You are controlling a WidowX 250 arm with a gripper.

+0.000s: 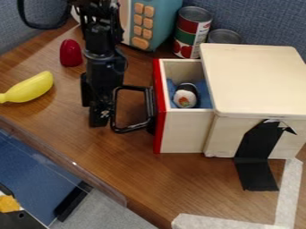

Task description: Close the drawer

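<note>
The light wooden box (257,80) stands at the right with its drawer (182,132) pulled out to the left. The drawer has a red front (158,107) and a black looped handle (131,130). Inside it, a toy sushi piece (186,95) rests on blue cloth (204,95). My black gripper (99,114) hangs down just left of the handle, low over the table; whether it touches the handle, I cannot tell.
A yellow banana (28,88) and a dark red object (70,53) lie left of the arm. Behind are a teal toy (163,20) and cans (192,31). Black tape (256,165) runs from the box to the table (137,174), whose front edge slants below.
</note>
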